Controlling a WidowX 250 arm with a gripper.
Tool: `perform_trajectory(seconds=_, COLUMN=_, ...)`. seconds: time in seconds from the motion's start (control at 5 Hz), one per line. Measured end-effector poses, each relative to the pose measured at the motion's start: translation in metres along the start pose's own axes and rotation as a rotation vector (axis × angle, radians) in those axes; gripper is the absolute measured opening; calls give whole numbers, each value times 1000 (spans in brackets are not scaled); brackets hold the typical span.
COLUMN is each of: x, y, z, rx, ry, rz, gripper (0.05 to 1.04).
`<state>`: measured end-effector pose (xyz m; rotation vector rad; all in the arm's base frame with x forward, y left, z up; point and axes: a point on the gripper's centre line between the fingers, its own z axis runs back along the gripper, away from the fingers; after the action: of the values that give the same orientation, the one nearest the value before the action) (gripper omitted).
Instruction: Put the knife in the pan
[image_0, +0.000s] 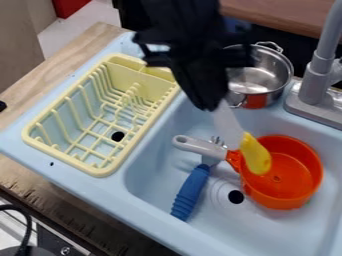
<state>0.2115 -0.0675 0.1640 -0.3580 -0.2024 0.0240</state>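
Hand (212, 104) closed on knife (255, 153) blade, yel. hndl. over pan (294, 176).

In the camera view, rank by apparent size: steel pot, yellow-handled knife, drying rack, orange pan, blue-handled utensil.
1. Drying rack
2. Orange pan
3. Steel pot, partly hidden
Unranked below these: yellow-handled knife and blue-handled utensil; they look alike.

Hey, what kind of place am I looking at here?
Most likely a toy kitchen set up on a wooden counter: there's a light blue sink, a grey faucet at its corner and a pale yellow dish rack.
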Motion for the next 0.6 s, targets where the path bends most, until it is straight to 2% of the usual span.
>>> perform_trajectory(seconds=0.2, x=1, y=-8, z=-10, rx=0, ry=-5, rz=-7, gripper=54)
perform_trajectory(seconds=0.4, x=2, y=-15, z=-26, rx=26, ry=10, rz=-6, gripper=54)
perform_trajectory(seconds=0.6, x=3, y=-19, z=-31, rx=20, ry=2, rz=-7, gripper=54)
